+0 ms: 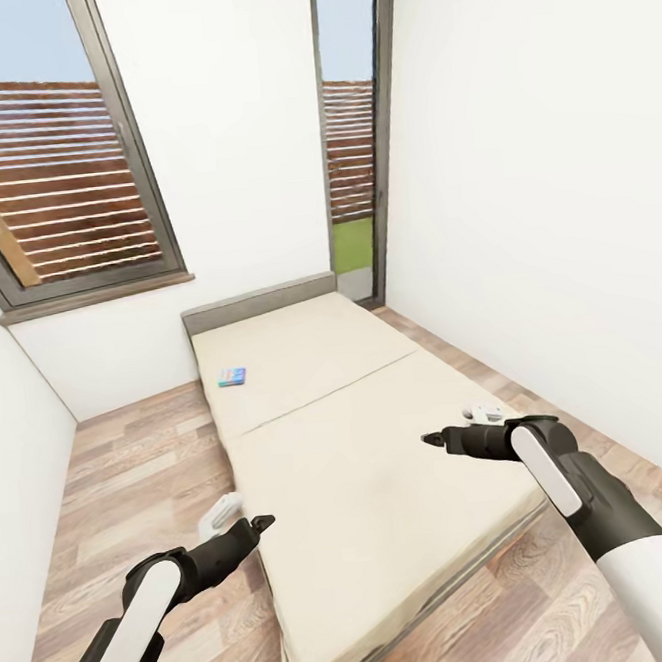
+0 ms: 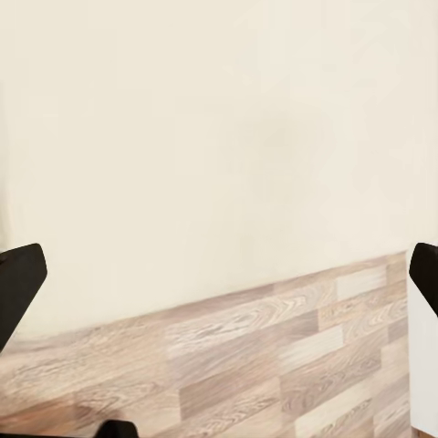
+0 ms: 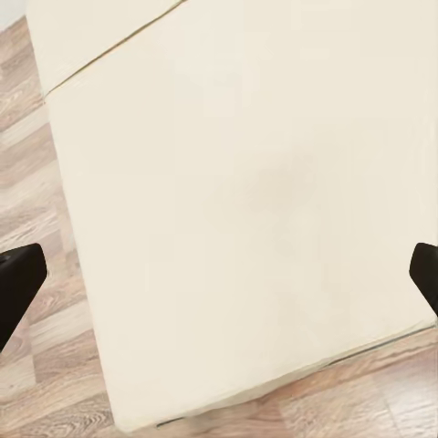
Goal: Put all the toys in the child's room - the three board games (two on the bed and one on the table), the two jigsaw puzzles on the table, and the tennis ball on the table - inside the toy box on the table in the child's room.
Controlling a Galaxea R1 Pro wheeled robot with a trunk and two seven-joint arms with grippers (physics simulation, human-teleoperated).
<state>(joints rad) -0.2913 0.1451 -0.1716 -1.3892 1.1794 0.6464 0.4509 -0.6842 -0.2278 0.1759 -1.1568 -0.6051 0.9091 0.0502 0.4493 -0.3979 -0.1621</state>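
The light-blue board game (image 1: 233, 378) lies on the bed (image 1: 385, 487), at twelve o'clock, well beyond my left pincer (image 1: 256, 526); both my pincers, right (image 1: 433, 439) included, gape apart.

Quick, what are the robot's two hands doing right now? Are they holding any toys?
Left gripper: open, holding nothing, beside the bed.
Right gripper: open, holding nothing, above the bed.

White walls (image 1: 516, 154), wood-plank floor (image 1: 131, 459), two windows (image 1: 57, 184)
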